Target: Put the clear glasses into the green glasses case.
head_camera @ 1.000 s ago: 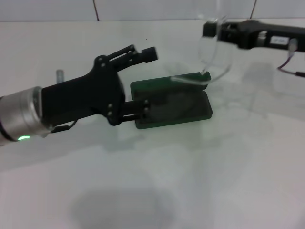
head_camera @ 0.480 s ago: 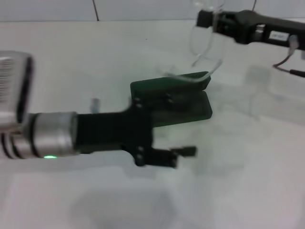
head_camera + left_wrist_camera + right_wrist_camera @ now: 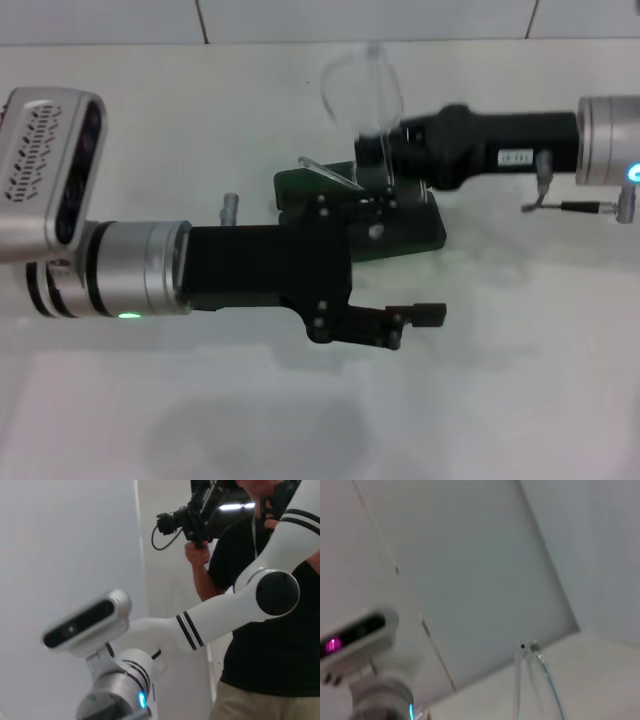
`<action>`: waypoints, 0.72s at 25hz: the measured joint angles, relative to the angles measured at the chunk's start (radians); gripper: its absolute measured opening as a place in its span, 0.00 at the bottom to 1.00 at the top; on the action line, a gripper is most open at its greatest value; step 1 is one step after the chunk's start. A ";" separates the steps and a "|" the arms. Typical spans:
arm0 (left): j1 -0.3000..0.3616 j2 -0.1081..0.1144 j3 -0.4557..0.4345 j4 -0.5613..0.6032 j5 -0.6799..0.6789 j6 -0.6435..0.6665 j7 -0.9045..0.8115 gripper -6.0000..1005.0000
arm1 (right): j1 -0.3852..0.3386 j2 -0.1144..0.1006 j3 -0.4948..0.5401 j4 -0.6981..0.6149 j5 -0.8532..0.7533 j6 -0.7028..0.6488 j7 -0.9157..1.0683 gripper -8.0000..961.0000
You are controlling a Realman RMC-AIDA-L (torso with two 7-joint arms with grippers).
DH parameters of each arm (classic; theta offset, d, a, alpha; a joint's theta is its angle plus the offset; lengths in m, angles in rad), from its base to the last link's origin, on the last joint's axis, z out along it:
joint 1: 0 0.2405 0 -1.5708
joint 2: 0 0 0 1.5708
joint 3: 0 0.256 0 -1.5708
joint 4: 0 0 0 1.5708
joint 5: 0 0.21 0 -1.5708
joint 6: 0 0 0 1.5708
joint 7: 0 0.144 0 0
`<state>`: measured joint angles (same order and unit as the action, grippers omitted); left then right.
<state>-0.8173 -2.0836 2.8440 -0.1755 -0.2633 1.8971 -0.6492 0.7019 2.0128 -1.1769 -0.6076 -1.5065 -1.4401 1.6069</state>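
The clear glasses (image 3: pixel 362 92) hang in the air at the far side of the scene, pinched by the right tool (image 3: pixel 385 160), which is pressed onto the frame where one thin arm meets it. The lenses stand upright above the tool, and one arm of the glasses reaches down and leftward toward the green glasses case (image 3: pixel 425 222). In the right wrist view the glasses (image 3: pixel 532 680) show only as a faint clear edge, and that tool's own fingers are not seen there.

The case lies open on the white counter (image 3: pixel 520 350), directly beneath and slightly nearer than the glasses. Its long axis runs left to right, with the raised lid on the far side. The glasses sit over the far, middle part of the case, tipped up and not yet laid along that axis — so the coming move likely calls for lowering them and turning them flat, lengthwise with the tray.

The right arm, reaching in from the right, is the one carrying the load and is nearer the opening. The left tool (image 3: pixel 400 322) stretches in from the left across the near-left end of the case, hiding that part; its fingers look spread and hold nothing — one lies near the case's near edge.
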 joint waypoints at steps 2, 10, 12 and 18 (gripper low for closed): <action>0.001 0.000 0.000 0.000 -0.010 0.000 -0.002 0.81 | 0.002 0.000 0.000 0.000 -0.039 0.000 0.000 0.14; 0.002 0.002 0.000 -0.005 -0.036 0.002 -0.008 0.81 | 0.018 0.000 -0.003 -0.001 -0.137 -0.034 0.002 0.14; 0.002 0.002 0.000 -0.006 -0.037 0.002 -0.008 0.81 | 0.023 0.000 -0.004 -0.001 -0.145 -0.063 0.003 0.14; 0.002 0.002 0.000 -0.008 -0.038 0.001 -0.003 0.81 | 0.041 0.000 -0.005 -0.003 -0.169 -0.129 0.011 0.14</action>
<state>-0.8155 -2.0816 2.8439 -0.1830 -0.3012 1.8979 -0.6517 0.7432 2.0125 -1.1823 -0.6108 -1.6754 -1.5694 1.6180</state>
